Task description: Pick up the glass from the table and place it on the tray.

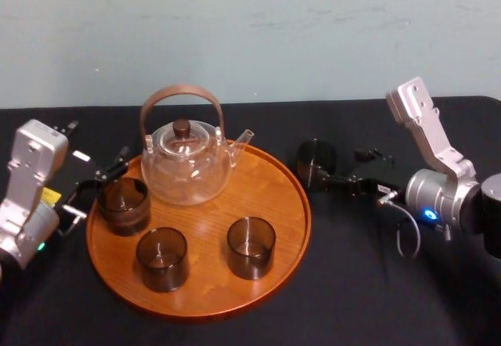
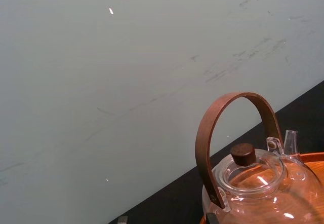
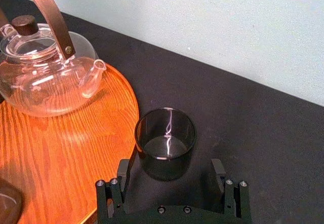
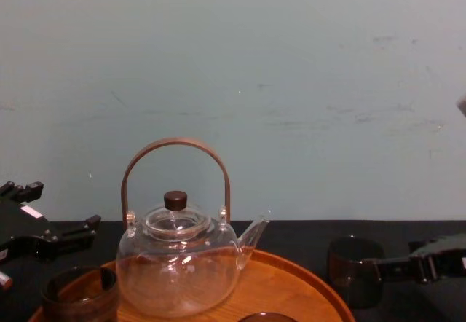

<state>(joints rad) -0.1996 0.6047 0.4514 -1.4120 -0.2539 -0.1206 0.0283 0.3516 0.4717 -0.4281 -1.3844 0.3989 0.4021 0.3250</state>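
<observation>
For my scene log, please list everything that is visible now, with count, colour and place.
Black-cloth table: one, black, under everything.
Round wooden tray: one, light brown, left-centre of table.
Glass teapot with curved brown handle: one, clear, back of tray.
Smoky dark glasses on tray: three, one left, two front.
Smoky dark glass on table: one, right of tray.
Wall: one, pale blue-green, behind.
Left hand: black, open, by tray's left glass.
Right hand: black, open, fingers flanking the table glass.
</observation>
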